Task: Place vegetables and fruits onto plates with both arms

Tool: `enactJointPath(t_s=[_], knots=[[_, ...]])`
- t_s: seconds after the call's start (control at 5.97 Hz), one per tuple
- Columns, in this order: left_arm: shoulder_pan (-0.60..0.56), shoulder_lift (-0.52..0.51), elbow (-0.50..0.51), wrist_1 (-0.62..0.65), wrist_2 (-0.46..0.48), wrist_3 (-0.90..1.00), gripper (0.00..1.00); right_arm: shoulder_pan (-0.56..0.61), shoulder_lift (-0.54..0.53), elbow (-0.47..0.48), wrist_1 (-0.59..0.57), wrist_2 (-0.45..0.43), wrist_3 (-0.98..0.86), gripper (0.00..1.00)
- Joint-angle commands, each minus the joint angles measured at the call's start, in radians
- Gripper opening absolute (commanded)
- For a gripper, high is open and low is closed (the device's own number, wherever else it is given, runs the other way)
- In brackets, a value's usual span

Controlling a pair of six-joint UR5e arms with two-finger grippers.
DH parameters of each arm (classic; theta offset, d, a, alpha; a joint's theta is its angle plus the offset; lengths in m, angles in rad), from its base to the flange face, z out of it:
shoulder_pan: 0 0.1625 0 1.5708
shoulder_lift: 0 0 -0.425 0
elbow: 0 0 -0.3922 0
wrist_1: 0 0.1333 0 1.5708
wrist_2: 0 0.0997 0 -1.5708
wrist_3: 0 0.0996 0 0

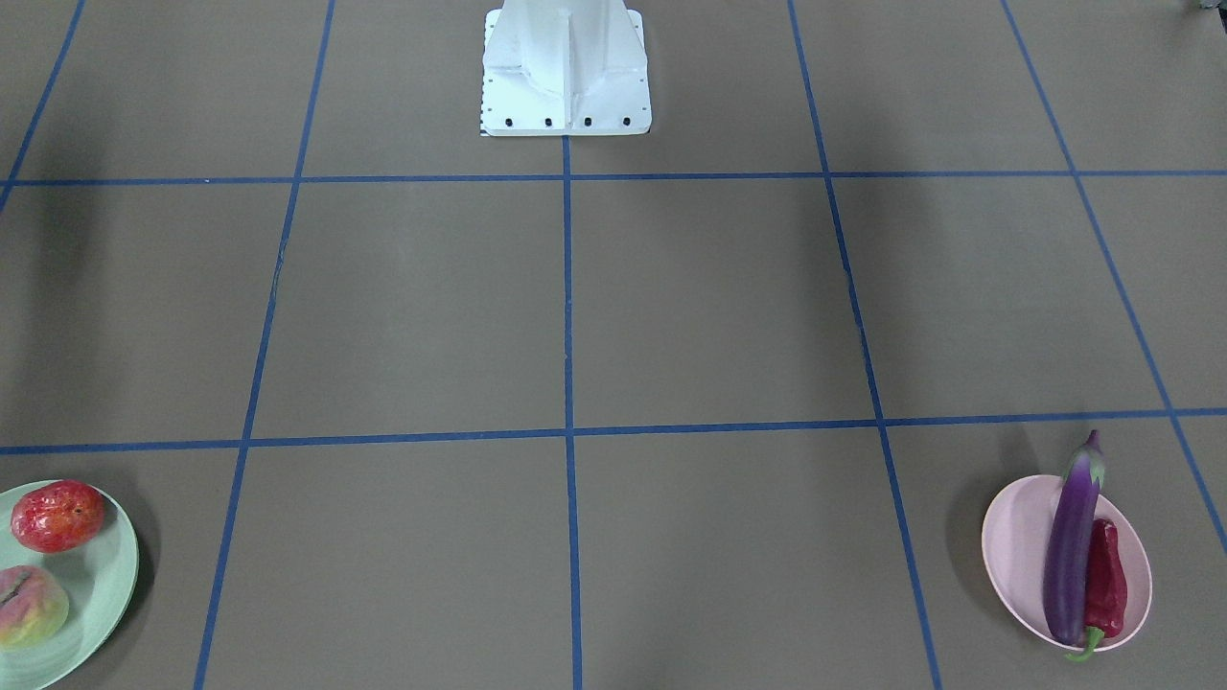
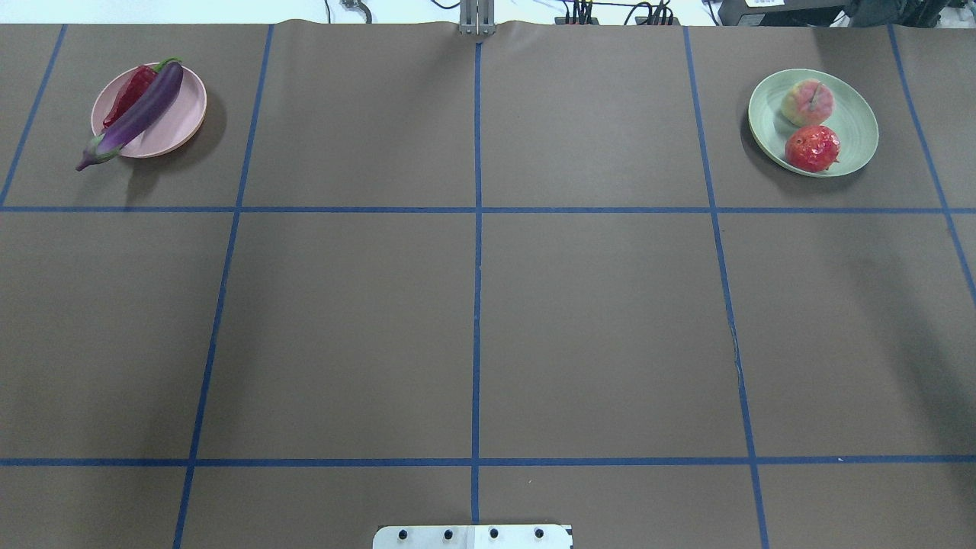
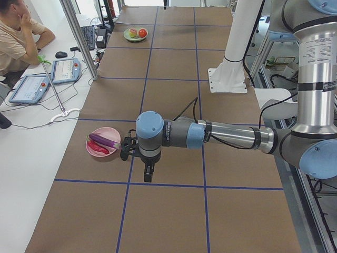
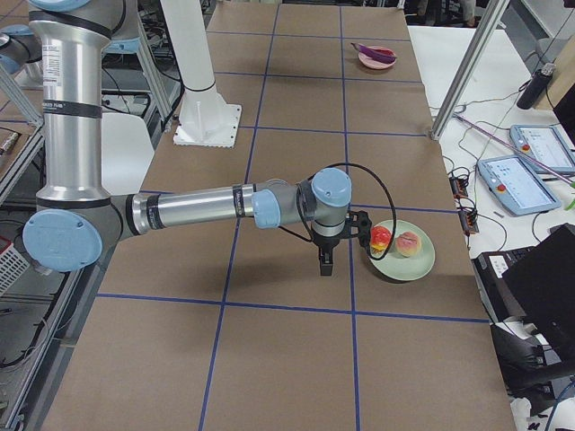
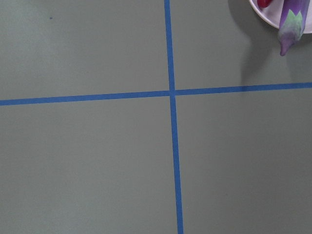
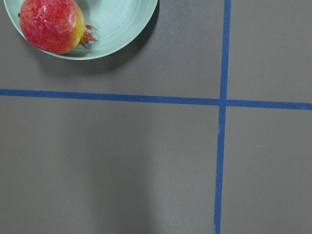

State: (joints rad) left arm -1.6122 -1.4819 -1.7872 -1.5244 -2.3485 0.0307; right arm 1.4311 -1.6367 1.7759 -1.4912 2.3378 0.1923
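The purple eggplant [image 2: 137, 114] and the red chili pepper [image 2: 130, 91] lie on the pink plate [image 2: 187, 114] at the far left; the eggplant's stem end hangs over the rim. The peach [image 2: 807, 103] and the red-orange fruit [image 2: 813, 148] sit on the mint green plate [image 2: 858, 126] at the far right. My left gripper [image 3: 149, 173] hangs above the table beside the pink plate [image 3: 111, 132]. My right gripper [image 4: 325, 262] hangs beside the green plate [image 4: 409, 267]. Both show only in side views, so I cannot tell whether they are open or shut.
The white base block [image 2: 473, 536] stands at the table's near edge. Blue tape lines cross the brown table. An operator [image 3: 16, 37] sits at a side bench with tablets [image 3: 66, 69]. A metal post [image 3: 79, 37] stands at the table's far edge.
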Motion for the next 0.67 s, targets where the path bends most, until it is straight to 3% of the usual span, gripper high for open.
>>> enactJointPath(t_s=[0.0,0.5], knots=[[0.000,0.000,0.000,0.000,0.000,0.000,1.00,0.000,-0.025,-0.004,0.057,0.002,-0.001,1.00],[0.002,0.000,0.002,0.000,0.000,0.000,1.00,-0.001,-0.025,-0.006,0.057,0.002,0.007,1.00]])
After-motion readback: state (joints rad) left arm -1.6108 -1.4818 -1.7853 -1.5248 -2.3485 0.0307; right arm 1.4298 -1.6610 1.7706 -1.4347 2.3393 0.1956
